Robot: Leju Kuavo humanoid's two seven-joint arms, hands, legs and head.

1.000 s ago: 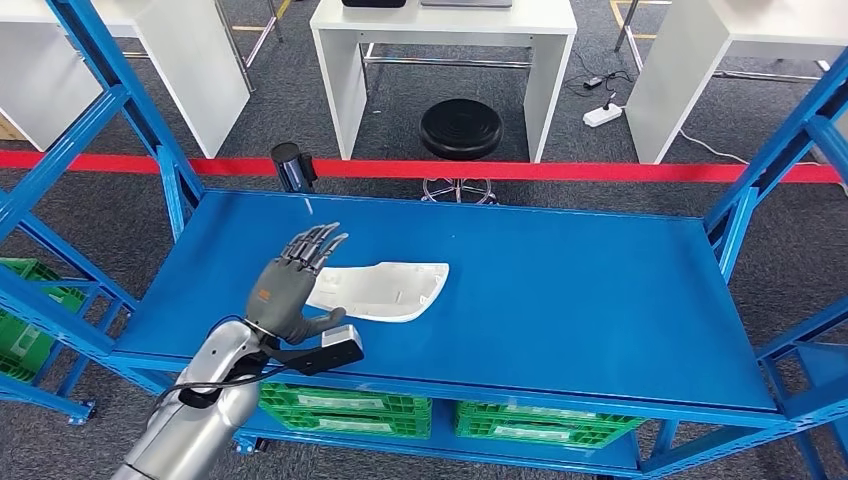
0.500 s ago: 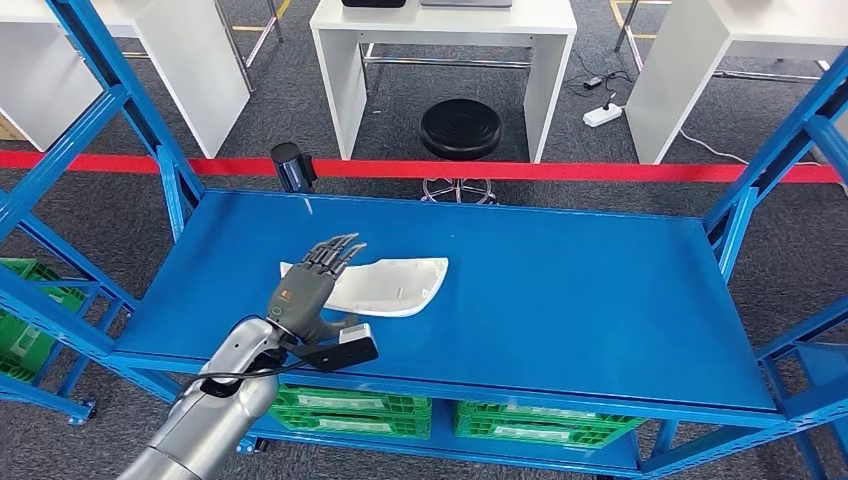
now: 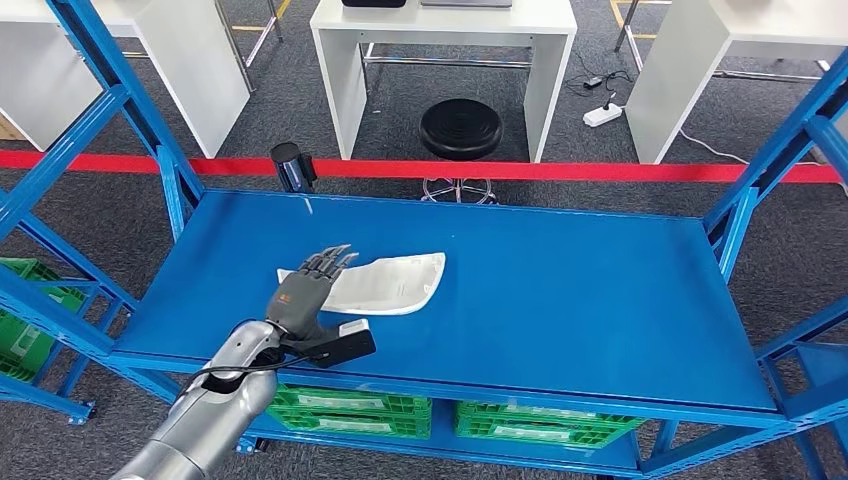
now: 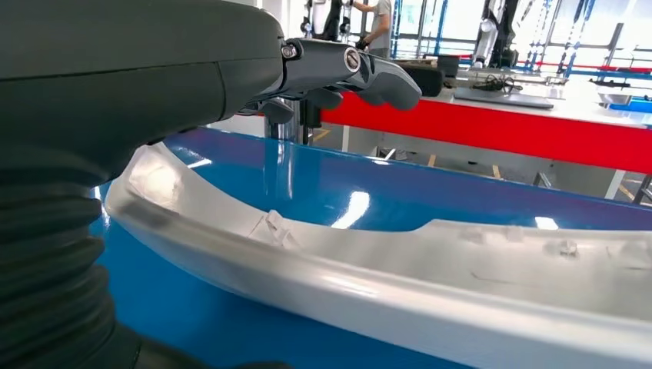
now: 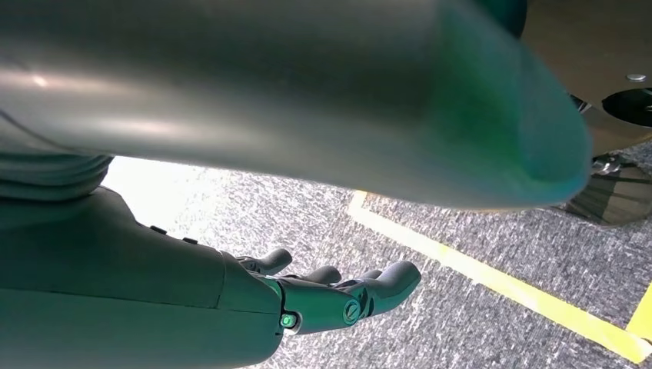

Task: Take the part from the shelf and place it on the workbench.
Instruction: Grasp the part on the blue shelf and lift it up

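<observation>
The white, flat, curved plastic part (image 3: pixel 390 284) lies on the blue shelf (image 3: pixel 560 300), left of its middle. My left hand (image 3: pixel 303 292) reaches in from the shelf's front edge, its fingers (image 3: pixel 328 262) stretched out and apart over the part's left end. In the left wrist view the part (image 4: pixel 400 284) runs close under the hand, and the fingers (image 4: pixel 346 68) hover above it with a gap showing. Nothing is held. My right hand (image 5: pixel 338 296) hangs over the grey carpet with loosely extended fingers and holds nothing.
Blue uprights (image 3: pixel 110 90) frame the shelf on both sides. Green crates (image 3: pixel 340 408) sit on the level below. Behind the shelf are a red barrier tape (image 3: pixel 560 171), a black post (image 3: pixel 291 165), a black stool (image 3: pixel 460 128) and white tables (image 3: pixel 445 40).
My left hand has moved right and lowered over the part's left end, fingers flatter than before. The part's right tip has shifted slightly toward the back.
</observation>
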